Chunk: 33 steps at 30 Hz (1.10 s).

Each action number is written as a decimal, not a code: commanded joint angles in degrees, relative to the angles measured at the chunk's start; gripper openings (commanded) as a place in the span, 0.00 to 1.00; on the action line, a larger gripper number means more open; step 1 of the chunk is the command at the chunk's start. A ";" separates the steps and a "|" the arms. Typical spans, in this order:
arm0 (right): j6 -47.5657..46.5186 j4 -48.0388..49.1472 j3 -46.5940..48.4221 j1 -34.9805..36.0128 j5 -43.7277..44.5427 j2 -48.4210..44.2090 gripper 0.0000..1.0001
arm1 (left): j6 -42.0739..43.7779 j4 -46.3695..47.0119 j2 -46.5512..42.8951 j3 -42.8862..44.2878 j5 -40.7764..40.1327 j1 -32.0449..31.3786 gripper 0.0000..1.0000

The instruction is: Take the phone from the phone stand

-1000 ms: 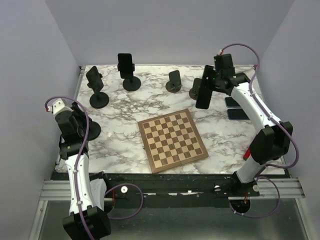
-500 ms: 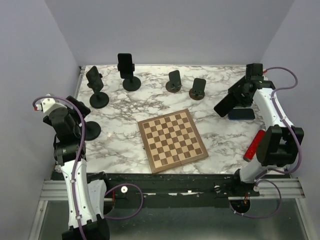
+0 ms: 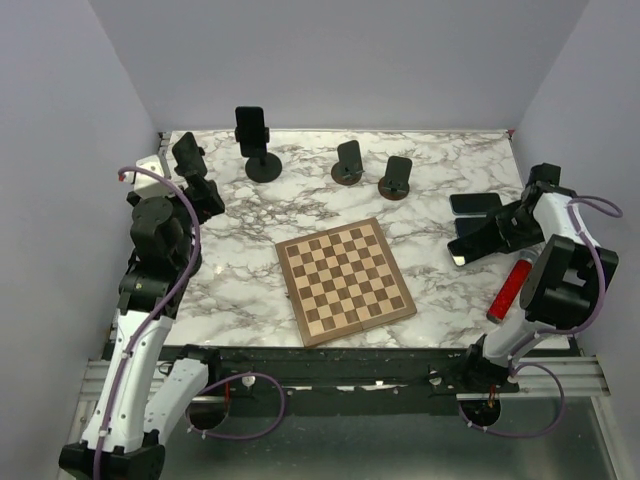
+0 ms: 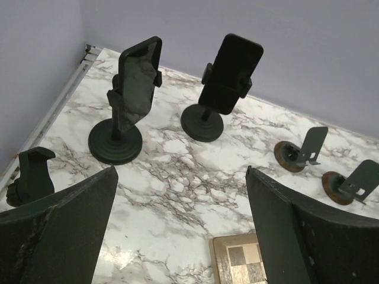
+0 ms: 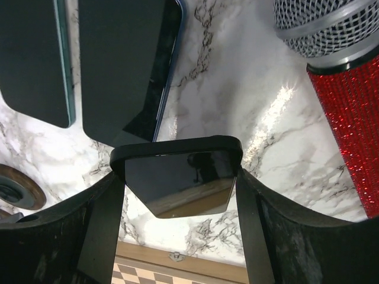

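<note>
Right gripper (image 3: 488, 234) clamps the phone (image 5: 177, 183) tilted and low over the table, right of the chessboard (image 3: 345, 280). Left gripper (image 4: 180, 183) hangs left of the chessboard, jaws spread wide.

The left arm (image 3: 135, 345) stands up along the left side of the top picture, bends near its top, and points the left gripper (image 3: 203, 196) toward the upper right, with its two fingers (image 4: 65, 225) far apart and nothing between them. The right arm (image 3: 555, 285) rises at the right side, folds over, and reaches the right gripper (image 3: 483, 238) down and to the left. Its two fingers (image 5: 98, 231) squeeze a dark phone (image 5: 177, 183) by its two side edges.
</note>
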 commanded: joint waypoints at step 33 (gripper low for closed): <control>7.84 5.22 -11.40 0.25 2.09 -6.01 1.00 | 10.30 8.21 1.25 -7.01 -7.39 -3.50 0.96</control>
